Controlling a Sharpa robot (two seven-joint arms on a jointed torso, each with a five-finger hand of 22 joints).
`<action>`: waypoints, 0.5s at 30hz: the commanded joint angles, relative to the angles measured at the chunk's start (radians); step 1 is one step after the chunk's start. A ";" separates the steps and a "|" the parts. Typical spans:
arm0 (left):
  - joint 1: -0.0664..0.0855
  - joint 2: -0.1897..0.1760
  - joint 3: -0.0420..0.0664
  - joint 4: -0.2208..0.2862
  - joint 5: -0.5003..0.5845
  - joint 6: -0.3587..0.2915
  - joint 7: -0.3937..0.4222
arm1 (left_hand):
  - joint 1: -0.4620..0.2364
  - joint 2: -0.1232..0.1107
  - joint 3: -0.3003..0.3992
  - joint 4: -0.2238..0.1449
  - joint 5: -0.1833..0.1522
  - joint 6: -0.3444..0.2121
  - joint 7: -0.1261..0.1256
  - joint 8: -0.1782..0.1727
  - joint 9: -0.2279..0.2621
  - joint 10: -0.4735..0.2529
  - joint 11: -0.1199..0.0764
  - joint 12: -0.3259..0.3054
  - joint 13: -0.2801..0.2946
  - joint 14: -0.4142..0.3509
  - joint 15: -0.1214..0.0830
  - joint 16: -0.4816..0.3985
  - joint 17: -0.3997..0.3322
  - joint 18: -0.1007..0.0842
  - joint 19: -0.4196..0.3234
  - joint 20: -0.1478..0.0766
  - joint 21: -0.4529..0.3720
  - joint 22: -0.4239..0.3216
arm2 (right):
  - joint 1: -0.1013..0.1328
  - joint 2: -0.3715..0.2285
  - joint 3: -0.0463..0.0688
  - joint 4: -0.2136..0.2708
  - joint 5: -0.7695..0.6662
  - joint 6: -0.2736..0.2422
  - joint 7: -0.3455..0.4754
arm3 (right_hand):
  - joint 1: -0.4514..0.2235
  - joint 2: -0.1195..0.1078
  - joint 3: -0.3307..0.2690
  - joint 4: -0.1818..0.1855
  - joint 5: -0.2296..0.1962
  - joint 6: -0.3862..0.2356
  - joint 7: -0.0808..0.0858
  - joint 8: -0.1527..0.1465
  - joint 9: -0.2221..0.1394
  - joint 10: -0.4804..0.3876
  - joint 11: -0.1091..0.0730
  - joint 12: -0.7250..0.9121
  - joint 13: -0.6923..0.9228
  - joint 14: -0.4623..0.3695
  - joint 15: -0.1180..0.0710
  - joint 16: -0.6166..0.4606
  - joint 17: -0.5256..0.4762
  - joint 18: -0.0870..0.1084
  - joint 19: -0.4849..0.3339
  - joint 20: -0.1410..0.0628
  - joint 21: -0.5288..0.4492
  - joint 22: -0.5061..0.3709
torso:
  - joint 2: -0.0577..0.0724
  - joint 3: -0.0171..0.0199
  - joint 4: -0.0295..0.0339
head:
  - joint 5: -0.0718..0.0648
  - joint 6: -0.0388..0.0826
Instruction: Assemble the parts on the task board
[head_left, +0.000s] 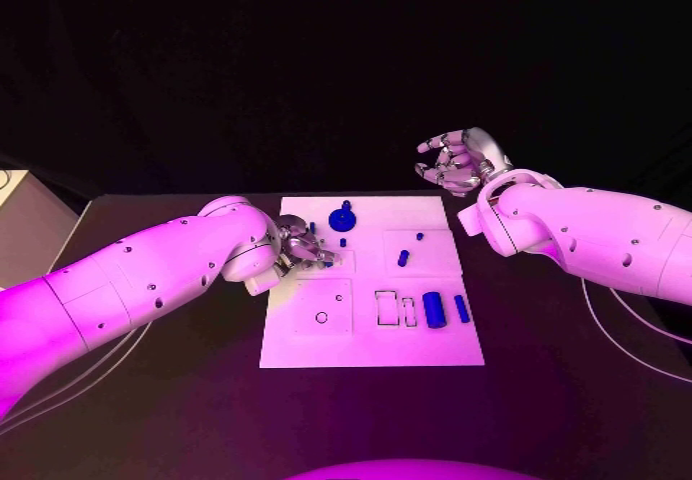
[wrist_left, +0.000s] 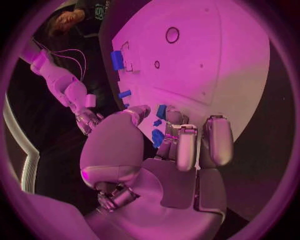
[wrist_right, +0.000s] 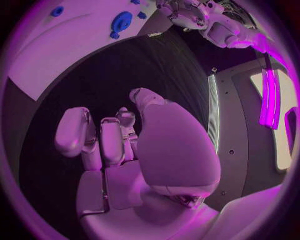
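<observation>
Left robot hand: the silver left robot hand (head_left: 300, 245) is reaching in over the left part of the white rectangular task board (head_left: 368, 345), its fingers (wrist_left: 186, 145) curling around small blue parts (wrist_left: 158, 136); from where I am standing I cannot tell whether it is actually gripping one.
Right robot hand: the silver right robot hand (head_left: 459, 160) is hovering in the air beyond the board's far right corner, fingers (wrist_right: 75, 131) loosely bent and apart, holding nothing.
Task board: it is lying flat in the middle of the black worktop (head_left: 577, 400), between the two arms.
Round part: a blue disc-shaped part (head_left: 342, 219) is sitting near the far edge of the board, just beside the left robot hand's fingertips.
Small pegs: a short blue peg (head_left: 404, 258) is resting around the middle of the board, with a tinier blue one (head_left: 420, 236) just beyond it.
Cylinders: a thick blue cylinder (head_left: 434, 309) and a thinner blue bar (head_left: 462, 308) are lying side by side on the right part of the board, next to outlined rectangular recesses (head_left: 387, 307).
Ring mark: a small dark ring-shaped hole (head_left: 322, 318) is showing on the board's near left panel.
</observation>
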 joint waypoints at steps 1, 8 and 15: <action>0.000 0.007 0.000 -0.004 -0.007 0.020 -0.002 | -0.008 0.008 -0.004 -0.001 0.001 0.009 -0.003 0.002 0.002 0.007 -0.002 0.007 0.001 0.078 0.001 0.000 0.195 -0.018 0.010 -0.001 0.006 0.001 | 0.000 0.001 0.000 0.000 -0.008 0.010 0.002 | -0.002 -0.004 0.007 -0.001 0.006 -0.003 0.002 0.005 -0.002 0.007 -0.002 0.004 0.001 0.007 0.000 0.006 0.001 0.017 0.007 -0.003 -0.004 0.000 | 0.000 -0.0003 -0.0010 | 0.000 -0.001; -0.001 0.016 -0.001 -0.017 -0.008 0.023 -0.004 | 0.013 0.050 0.007 -0.004 0.005 0.012 -0.009 0.002 0.004 0.018 -0.009 0.010 0.012 0.080 -0.005 0.002 0.198 -0.019 0.014 -0.006 0.010 0.007 | 0.000 0.001 0.000 0.001 -0.009 0.011 0.001 | -0.002 -0.004 0.007 -0.001 0.006 -0.003 0.002 0.005 -0.002 0.007 -0.002 0.004 0.001 0.007 0.000 0.006 0.001 0.017 0.007 -0.003 -0.004 0.000 | 0.000 0.0004 -0.0002 | -0.001 -0.003; -0.001 0.023 -0.001 -0.028 -0.010 0.026 -0.006 | 0.032 0.078 0.021 -0.005 0.007 0.012 -0.012 0.002 0.005 0.023 -0.012 0.009 0.016 0.081 -0.008 0.002 0.199 -0.020 0.016 -0.009 0.012 0.009 | 0.000 0.000 0.000 0.002 -0.009 0.011 0.001 | -0.002 -0.004 0.007 -0.001 0.006 -0.003 0.002 0.005 -0.002 0.007 -0.002 0.004 0.001 0.007 0.000 0.006 0.001 0.017 0.007 -0.003 -0.004 0.000 | 0.000 0.0001 -0.0005 | -0.002 -0.004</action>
